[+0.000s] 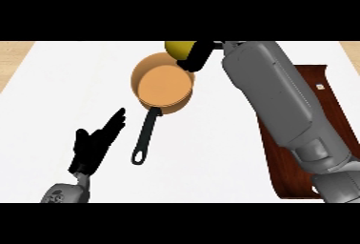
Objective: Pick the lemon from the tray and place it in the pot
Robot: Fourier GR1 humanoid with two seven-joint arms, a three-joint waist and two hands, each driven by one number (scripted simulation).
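The yellow lemon [178, 47] shows at the top of the head view, just beyond the far rim of the orange pot [163, 84]. My right hand [197, 55] has its black fingers curled round the lemon, hiding its right side. The pot has a long black handle [145, 138] pointing toward me. The dark wooden tray [308, 100] lies at the right, largely covered by my right forearm [281, 95]. At the lower left my left hand [97, 143] is held open above the white counter, fingers straight, left of the pot's handle.
The white counter [70, 81] stretches between tan strips at the far left and right edges. My right forearm crosses from the lower right up to the pot.
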